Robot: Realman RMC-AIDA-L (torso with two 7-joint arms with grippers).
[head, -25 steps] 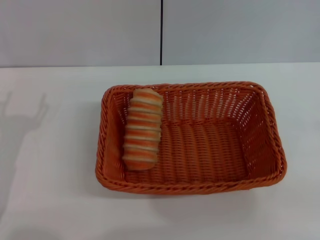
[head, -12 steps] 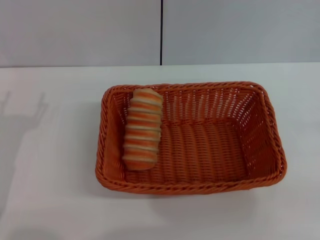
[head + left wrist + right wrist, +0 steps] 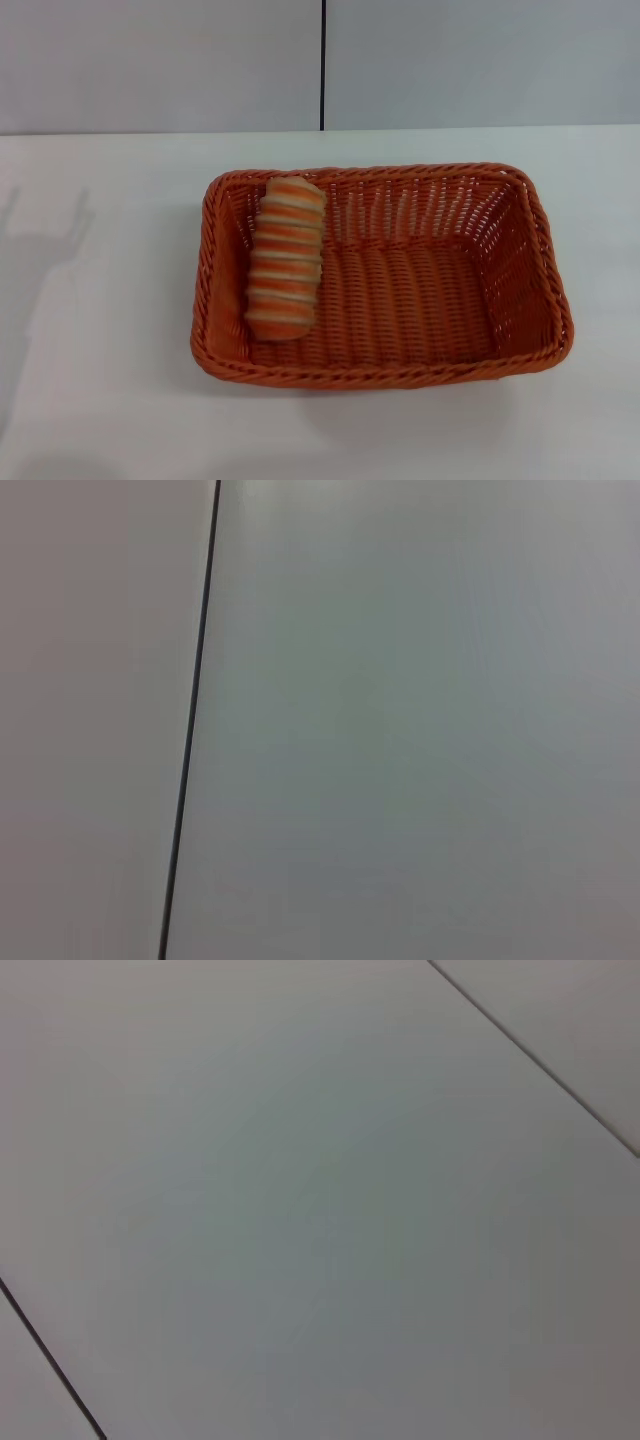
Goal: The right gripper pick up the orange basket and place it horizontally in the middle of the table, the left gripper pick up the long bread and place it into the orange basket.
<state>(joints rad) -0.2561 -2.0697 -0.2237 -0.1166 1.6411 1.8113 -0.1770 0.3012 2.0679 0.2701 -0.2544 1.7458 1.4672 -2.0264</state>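
Note:
The orange basket (image 3: 400, 285) lies lengthwise across the middle of the white table (image 3: 100, 400) in the head view. Inside it, the long bread (image 3: 287, 258) with orange and cream stripes leans against the basket's left wall, one end up near the far rim. Neither gripper shows in any view. Both wrist views hold only pale grey wall panels with a dark seam (image 3: 190, 740).
A pale grey wall with a vertical dark seam (image 3: 323, 65) stands behind the table. A faint arm shadow (image 3: 40, 260) falls on the table's left side.
The faint shadow on the table's left side has shifted slightly. The basket and the bread have not moved.

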